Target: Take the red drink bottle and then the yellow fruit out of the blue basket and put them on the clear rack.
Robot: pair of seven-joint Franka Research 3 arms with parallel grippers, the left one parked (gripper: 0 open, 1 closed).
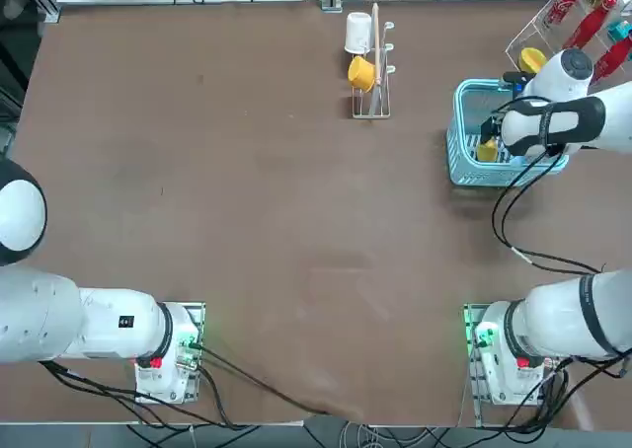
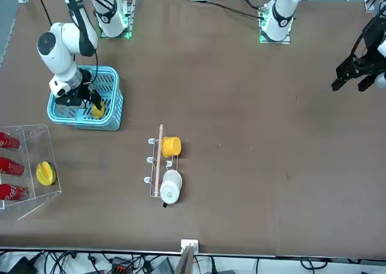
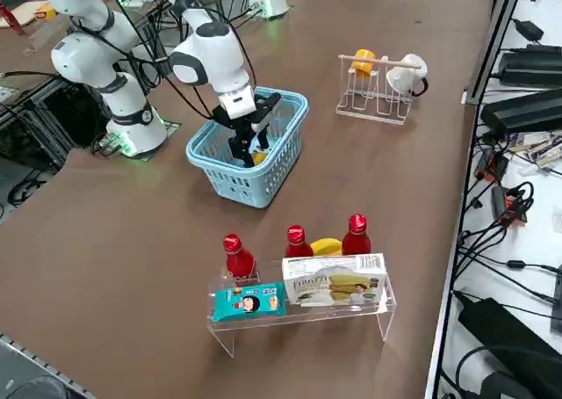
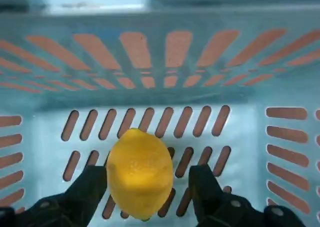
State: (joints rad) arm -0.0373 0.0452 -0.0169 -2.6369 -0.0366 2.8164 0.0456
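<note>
The yellow fruit (image 4: pixel 140 169), a small lemon, lies on the slatted floor of the blue basket (image 4: pixel 150 17). My right gripper (image 4: pixel 147 176) is down inside the basket, open, with one finger on each side of the lemon. From overhead, the arm covers most of the basket (image 1: pixel 459 177) and only a bit of the lemon (image 1: pixel 486 152) shows. The clear rack (image 3: pixel 299 315) carries three red bottles (image 3: pixel 297 241). No red drink bottle shows in the basket.
On the rack are also a flattened yellow fruit (image 3: pixel 327 246), a blue packet (image 3: pixel 248 302) and a white box (image 3: pixel 334 286). A slim peg stand (image 1: pixel 370 63) with a white and an orange-yellow cup stands left of the basket in the top view.
</note>
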